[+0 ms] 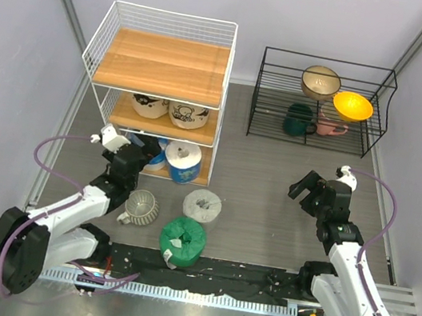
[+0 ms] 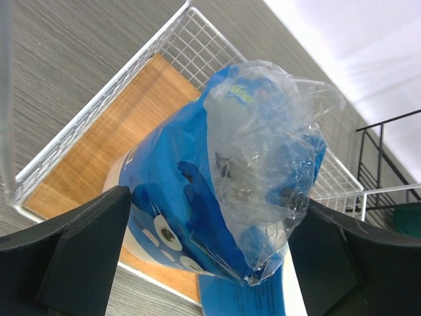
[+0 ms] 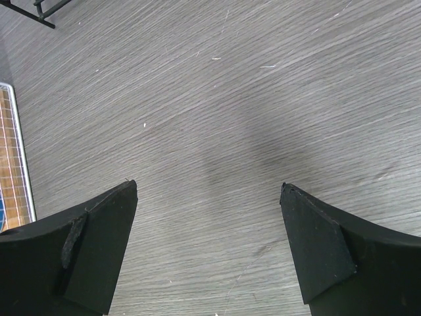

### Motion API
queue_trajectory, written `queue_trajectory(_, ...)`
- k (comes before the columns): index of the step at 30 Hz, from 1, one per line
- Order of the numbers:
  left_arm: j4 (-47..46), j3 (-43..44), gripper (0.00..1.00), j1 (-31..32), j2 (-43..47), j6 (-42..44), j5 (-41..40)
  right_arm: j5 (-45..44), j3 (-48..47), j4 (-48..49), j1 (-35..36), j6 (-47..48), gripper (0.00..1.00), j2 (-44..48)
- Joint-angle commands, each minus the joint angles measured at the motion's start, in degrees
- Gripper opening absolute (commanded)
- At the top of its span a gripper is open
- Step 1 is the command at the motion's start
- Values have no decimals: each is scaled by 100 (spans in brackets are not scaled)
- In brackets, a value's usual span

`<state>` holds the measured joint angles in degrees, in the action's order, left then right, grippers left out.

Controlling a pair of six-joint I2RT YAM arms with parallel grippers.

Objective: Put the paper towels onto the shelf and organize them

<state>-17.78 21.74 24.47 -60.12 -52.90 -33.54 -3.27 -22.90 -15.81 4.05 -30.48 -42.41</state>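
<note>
The left pincer (image 2: 210,210) stands released, astride the blue roll (image 2: 197,171) at the shelf (image 2: 118,131). The right pincer (image 3: 207,191) gapes over the worktop (image 3: 230,99).

A robot lab cell: plain pale walls (image 1: 18,53) box in a grey table (image 1: 262,191), with a left arm (image 1: 77,209) and right arm (image 1: 345,249) bolted at the frame's bottom edge.

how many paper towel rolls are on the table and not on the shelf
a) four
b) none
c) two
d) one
c: only the grey roll and the green roll lie on the table in front of the shelf. The two tan rolls sit on its middle tier and the two blue-and-white rolls on the bottom one.
</note>
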Motion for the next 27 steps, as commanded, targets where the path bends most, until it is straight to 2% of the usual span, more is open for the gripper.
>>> queue_trajectory(1, -1412, -37, 100, 67, 299, -194, 268, 54, -48, 245, 25, 51, 96, 5)
queue_trajectory(9, -1614, -91, 100, 67, -395, -326, 532, 195, -215, 298, 25, 33, 96, 110)
queue_trajectory(15, -2168, -415, 100, 84, -799, -484, 585, 204, -540, 272, 34, 121, 95, 93)
queue_trajectory(27, -3196, -969, 100, 76, -668, -589, 805, 230, -312, 272, 25, 165, 96, 269)
